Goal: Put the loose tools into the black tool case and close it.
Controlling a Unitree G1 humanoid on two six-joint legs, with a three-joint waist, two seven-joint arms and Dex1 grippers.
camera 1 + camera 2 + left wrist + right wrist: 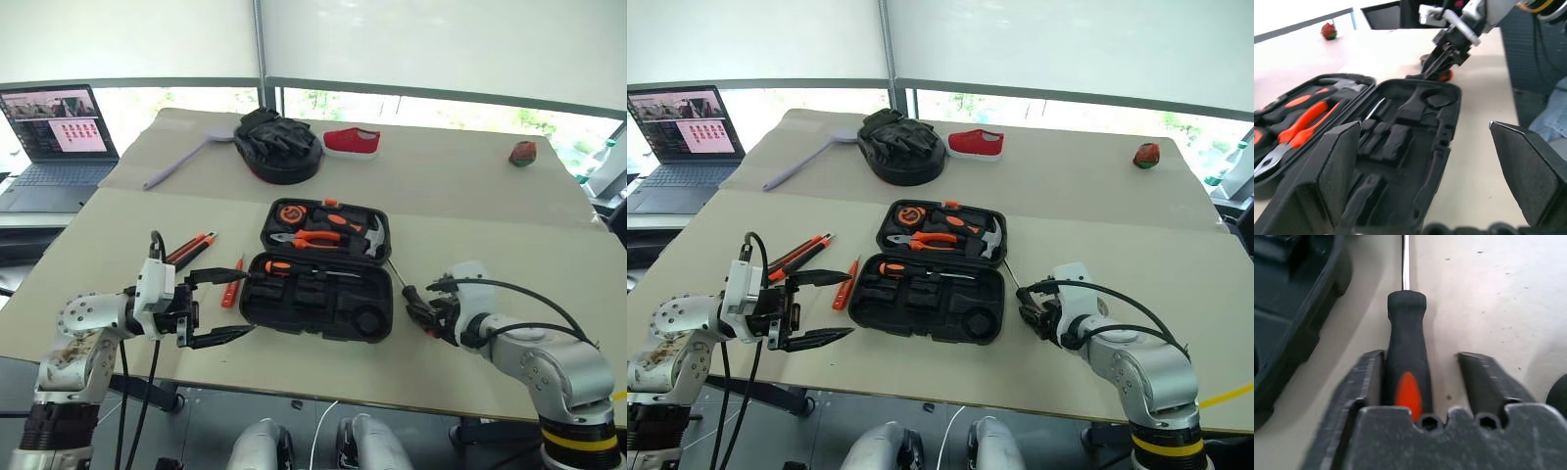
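**Off-centre grip risk at the screwdriver**

While the left claw [217, 307] hovers wide and empty at the case's nine o'clock, loose tools [191, 249] lie beyond it on the bench [460, 211]. The black tool case [318, 294] sits open, centre. At its three o'clock, the right claw [1420, 382] straddles a screwdriver [1405, 357], one finger touching, the other apart; closing unevenly could roll it away.
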